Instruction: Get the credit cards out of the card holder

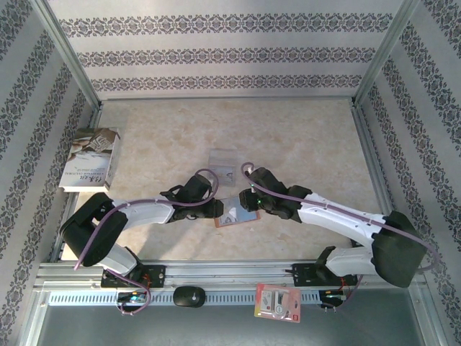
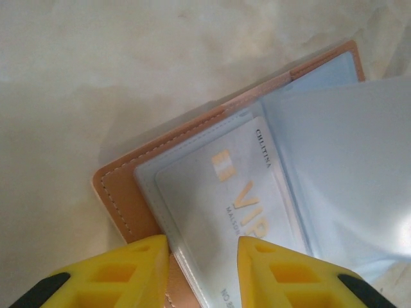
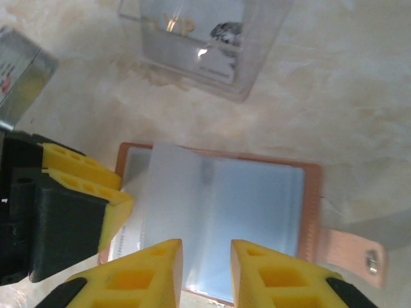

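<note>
Holder (image 1: 234, 215) is lying open and flat on the table (image 1: 310, 144), centre-near, between the two grippers.

Left gripper (image 2: 202, 273) is sitting over the holder's left edge, fingers spread, nothing pinched. The leather rim and a clear pocket are showing in the gap. That pocket is holding one card (image 2: 241, 192), with a gold chip and "VIP" print reading through the plastic.

Right gripper (image 3: 205, 269) is hovering over the holder's far right part, fingers apart too. A frosted pocket leaf (image 3: 176, 192) is standing up off the spine and running down toward the gap. Can't tell if either finger is touching it.

Right-hand pockets are looking blue-grey; can't tell if anything is in them. Snap tab (image 3: 359, 253) is sticking out on the holder's right, flat on the table.

Sleeve (image 1: 222, 171) is lying just far of the holder, apart from it. It is holding another card (image 3: 192, 32), gold lettering showing through.

Book (image 1: 90, 158) is sitting at the far-left edge. Packet (image 1: 279, 303) is lying on the near rail, right of centre.
</note>
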Robot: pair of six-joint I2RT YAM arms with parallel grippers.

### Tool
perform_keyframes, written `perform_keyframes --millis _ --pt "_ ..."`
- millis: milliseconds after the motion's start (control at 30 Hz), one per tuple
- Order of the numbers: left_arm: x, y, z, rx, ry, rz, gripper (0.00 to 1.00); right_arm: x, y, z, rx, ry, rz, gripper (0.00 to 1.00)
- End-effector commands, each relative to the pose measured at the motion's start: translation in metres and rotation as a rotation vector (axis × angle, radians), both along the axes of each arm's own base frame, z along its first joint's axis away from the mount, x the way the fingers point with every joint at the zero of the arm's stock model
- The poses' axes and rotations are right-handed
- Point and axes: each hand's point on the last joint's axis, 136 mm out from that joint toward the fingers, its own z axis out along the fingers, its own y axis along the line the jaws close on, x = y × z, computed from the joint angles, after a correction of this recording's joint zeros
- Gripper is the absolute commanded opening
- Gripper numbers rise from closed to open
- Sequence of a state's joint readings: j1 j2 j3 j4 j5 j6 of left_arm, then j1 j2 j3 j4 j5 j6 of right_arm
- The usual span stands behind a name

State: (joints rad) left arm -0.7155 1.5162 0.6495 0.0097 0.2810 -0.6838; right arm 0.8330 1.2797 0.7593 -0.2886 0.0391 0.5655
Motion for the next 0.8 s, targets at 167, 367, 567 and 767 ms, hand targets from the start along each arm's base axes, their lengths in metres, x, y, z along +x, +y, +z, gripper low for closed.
perform_keyframes --millis 167,367,567,767 --pt "-0.005 -0.052 0.022 -0.039 0.007 -0.150 0.33 0.003 -0.038 -0.002 0.020 -0.021 -0.129 0.21" --pt "-0.009 -0.093 0.018 -0.066 0.042 -0.230 0.32 -0.007 -0.069 -0.017 0.016 0.009 -0.207 0.21" --pt "-0.014 -0.120 0.003 -0.062 0.112 -0.289 0.32 -0.014 -0.081 -0.020 0.035 0.010 -0.226 0.21" --pt "-0.008 -0.105 0.018 -0.032 0.052 -0.243 0.38 -0.016 -0.070 -0.020 0.078 0.032 -0.178 0.28"
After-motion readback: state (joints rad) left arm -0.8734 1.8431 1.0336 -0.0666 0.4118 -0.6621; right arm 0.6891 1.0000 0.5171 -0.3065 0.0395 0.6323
